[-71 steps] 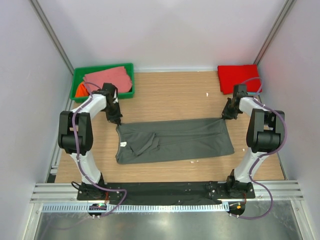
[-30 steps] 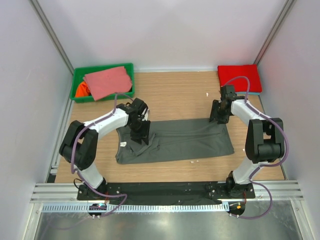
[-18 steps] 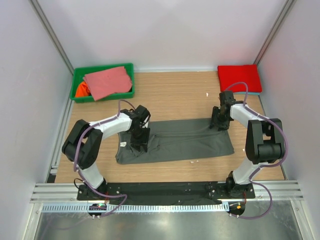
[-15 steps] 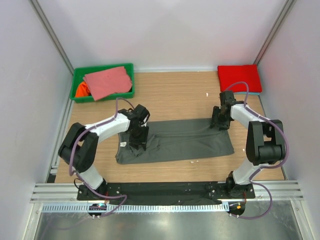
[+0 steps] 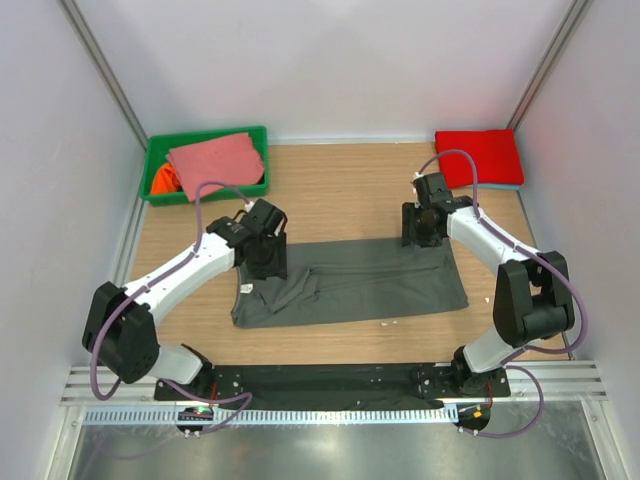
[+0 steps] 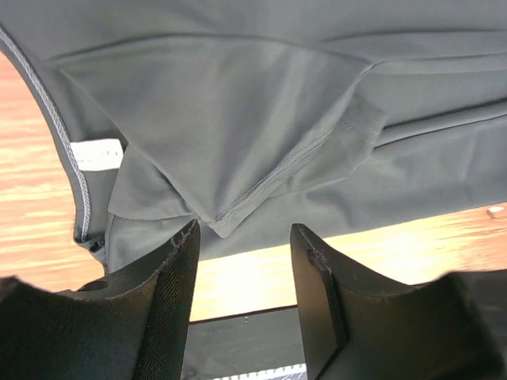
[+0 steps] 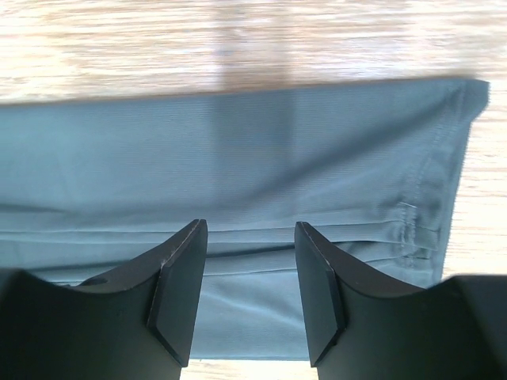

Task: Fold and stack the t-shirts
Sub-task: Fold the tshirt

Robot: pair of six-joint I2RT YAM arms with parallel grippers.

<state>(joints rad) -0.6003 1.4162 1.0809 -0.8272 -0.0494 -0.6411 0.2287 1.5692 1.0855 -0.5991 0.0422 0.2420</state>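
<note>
**Dark grey t-shirt** (image 5: 350,280): lies flat on the wooden table (image 5: 350,190), between the two arms. It forms a long band running left to right, with the collar end on the left and the hem end on the right. In the left wrist view (image 6: 261,119) a sleeve is folded over the body. The small white neck label (image 6: 97,154) shows beside the stitched collar edge. In the right wrist view (image 7: 238,158) the hem corner lies smooth on the wood, with a crease line running along the cloth.

**Left gripper** (image 5: 267,255): the left arm reaches diagonally from its base at the near left, stretched low and long. Its wrist is over the far edge of the shirt's collar end. The wrist view (image 6: 244,233) shows the jaws parted with nothing between them, framing the folded sleeve's point and the shirt's near edge. They are not touching the cloth.

**Right gripper** (image 5: 420,228): the right arm rises from its base, bends at the elbow near the right wall, and sends its forearm back and leftward. The wrist is at the shirt's far right corner. The wrist view (image 7: 249,226) shows the jaws spread and empty over the grey cloth.

**Red t-shirt** (image 5: 478,155): folded, at the far right corner of the table, well apart from the grey one.

**Green bin** (image 5: 160,150): at the far left corner. A salmon-pink t-shirt (image 5: 215,160) is draped across it, and an orange t-shirt (image 5: 162,180) is tucked at its left end.
</note>
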